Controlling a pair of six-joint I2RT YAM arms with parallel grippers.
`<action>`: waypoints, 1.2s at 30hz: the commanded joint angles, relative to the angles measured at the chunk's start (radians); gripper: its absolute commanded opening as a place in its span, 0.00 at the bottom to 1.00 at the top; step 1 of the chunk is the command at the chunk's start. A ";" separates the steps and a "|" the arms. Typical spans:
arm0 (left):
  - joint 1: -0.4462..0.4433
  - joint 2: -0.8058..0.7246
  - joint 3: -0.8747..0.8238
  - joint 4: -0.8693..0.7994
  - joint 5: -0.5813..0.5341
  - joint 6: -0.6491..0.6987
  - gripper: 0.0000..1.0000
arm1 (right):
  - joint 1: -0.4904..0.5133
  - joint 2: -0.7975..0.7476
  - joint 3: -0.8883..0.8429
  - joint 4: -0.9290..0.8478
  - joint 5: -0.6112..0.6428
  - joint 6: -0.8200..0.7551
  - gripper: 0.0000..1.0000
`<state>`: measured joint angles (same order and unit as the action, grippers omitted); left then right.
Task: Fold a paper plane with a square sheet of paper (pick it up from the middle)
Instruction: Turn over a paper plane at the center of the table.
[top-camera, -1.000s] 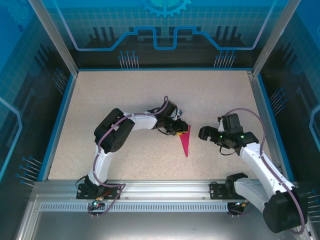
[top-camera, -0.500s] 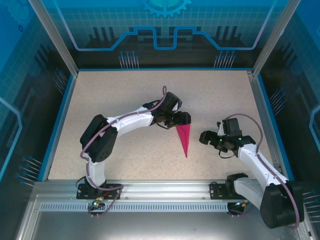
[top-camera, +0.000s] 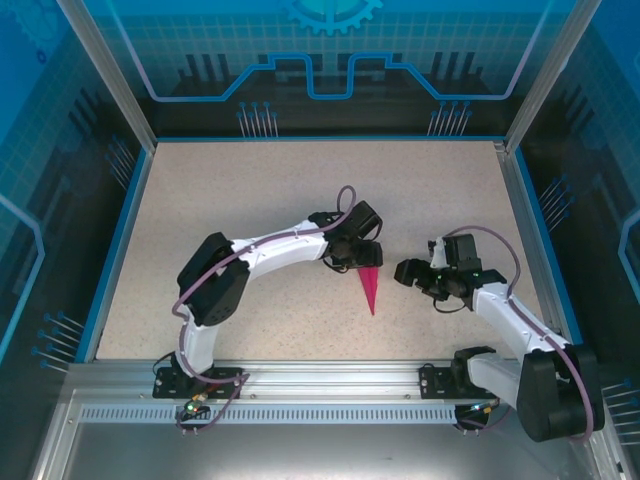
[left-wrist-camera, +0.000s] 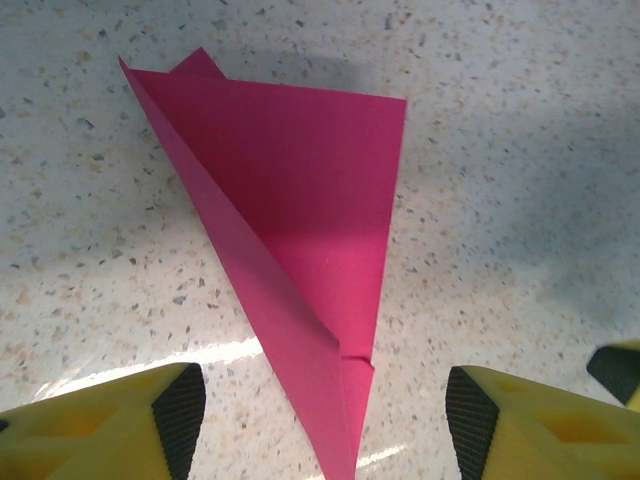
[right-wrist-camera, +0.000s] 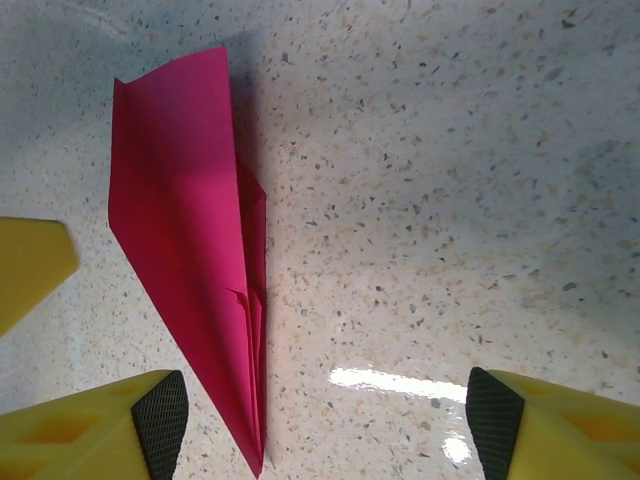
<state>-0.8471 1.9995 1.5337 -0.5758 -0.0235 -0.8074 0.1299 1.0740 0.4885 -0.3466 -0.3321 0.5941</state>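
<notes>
Flat on the speckled bench (top-camera: 200, 210), magenta paper plane (top-camera: 370, 288) folded to a narrow dart, left fingers (left-wrist-camera: 320, 420) spread wide over its broad end, right fingers (right-wrist-camera: 330, 420) spread wide just beside it, neither touching

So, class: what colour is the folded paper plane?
Plain magenta-pink paper plane, clearest in the left wrist view.

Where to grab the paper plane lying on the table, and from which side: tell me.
Grip the paper plane at its wide tail, probably from above with the left gripper, which hangs open over it. The top flap's long edge looks slightly lifted in the left wrist view, giving a finger a way under. The narrow layered nose offers little to pinch.
</notes>
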 joint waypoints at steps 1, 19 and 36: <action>0.001 0.046 0.057 -0.049 0.009 -0.017 0.68 | -0.017 -0.014 -0.022 0.027 -0.053 0.006 0.76; 0.025 0.027 0.009 -0.043 0.021 -0.004 0.24 | 0.071 0.166 0.052 0.087 -0.139 -0.008 0.70; 0.068 -0.057 -0.151 0.079 0.088 0.004 0.05 | 0.155 0.284 0.136 0.121 -0.159 -0.025 0.63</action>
<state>-0.7940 1.9831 1.4162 -0.5331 0.0242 -0.8101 0.2569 1.3281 0.5911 -0.2447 -0.4625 0.5831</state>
